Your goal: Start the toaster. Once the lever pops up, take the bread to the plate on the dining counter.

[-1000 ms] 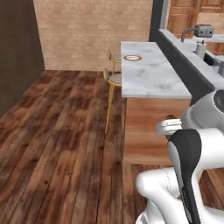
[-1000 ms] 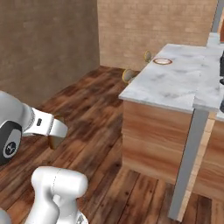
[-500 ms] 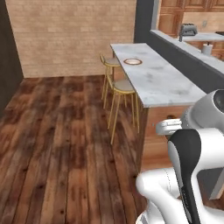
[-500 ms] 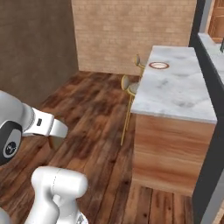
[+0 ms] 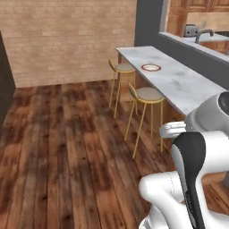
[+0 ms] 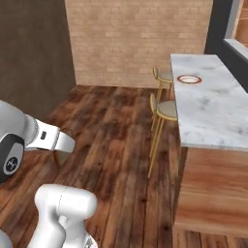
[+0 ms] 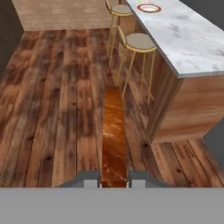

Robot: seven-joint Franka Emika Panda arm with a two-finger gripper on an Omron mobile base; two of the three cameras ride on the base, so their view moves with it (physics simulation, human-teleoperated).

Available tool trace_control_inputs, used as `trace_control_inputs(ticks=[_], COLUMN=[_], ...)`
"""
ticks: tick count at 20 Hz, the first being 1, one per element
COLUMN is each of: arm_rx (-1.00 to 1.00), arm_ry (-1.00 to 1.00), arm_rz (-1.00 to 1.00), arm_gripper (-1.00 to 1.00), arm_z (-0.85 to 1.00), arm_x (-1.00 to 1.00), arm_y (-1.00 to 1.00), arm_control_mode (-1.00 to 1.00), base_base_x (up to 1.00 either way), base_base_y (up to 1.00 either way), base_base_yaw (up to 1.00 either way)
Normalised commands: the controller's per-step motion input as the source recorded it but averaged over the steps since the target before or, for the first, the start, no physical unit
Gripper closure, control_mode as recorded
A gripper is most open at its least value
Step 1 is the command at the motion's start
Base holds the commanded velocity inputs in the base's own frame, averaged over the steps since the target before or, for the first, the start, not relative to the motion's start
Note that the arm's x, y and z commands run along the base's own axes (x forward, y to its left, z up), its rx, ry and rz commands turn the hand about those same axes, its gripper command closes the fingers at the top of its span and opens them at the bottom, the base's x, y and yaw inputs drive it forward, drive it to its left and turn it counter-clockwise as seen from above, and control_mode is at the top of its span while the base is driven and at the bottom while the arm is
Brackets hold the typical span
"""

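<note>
brown bread (image 7: 114, 140) sits clenched in the gripper (image 7: 114, 183); the robot should keep it level and approach the plate (image 5: 151, 68) on the dining counter (image 5: 188, 87) past 2 stools (image 5: 147, 96).

the gripper (image 7: 114, 183) clamps the bread (image 7: 114, 140), a brown slice seen edge-on between its two finger tips, above the wooden floor (image 7: 52, 96). far right, the plate (image 7: 148, 8) sits on the dining counter (image 7: 188, 35), two gold-legged stools (image 7: 139, 43) beside it.
</note>
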Motion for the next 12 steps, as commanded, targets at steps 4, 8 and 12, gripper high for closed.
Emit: trace_control_inputs(ticks=[4, 8, 12], arm_rx=[0.0, 0.0, 0.0], arm_ry=[0.0, 0.0, 0.0], arm_rz=[0.0, 0.0, 0.0], arm_gripper=[1.0, 1.0, 1.0], arm_z=[0.0, 0.0, 0.0], arm_x=[0.0, 0.0, 0.0], arm_y=[0.0, 0.0, 0.0], arm_control_mode=[1.0, 1.0, 1.0], base_base_x=[0.83, 0.89, 0.96], base_base_y=[0.94, 0.94, 0.82], base_base_yaw=[-0.27, -0.28, -0.35])
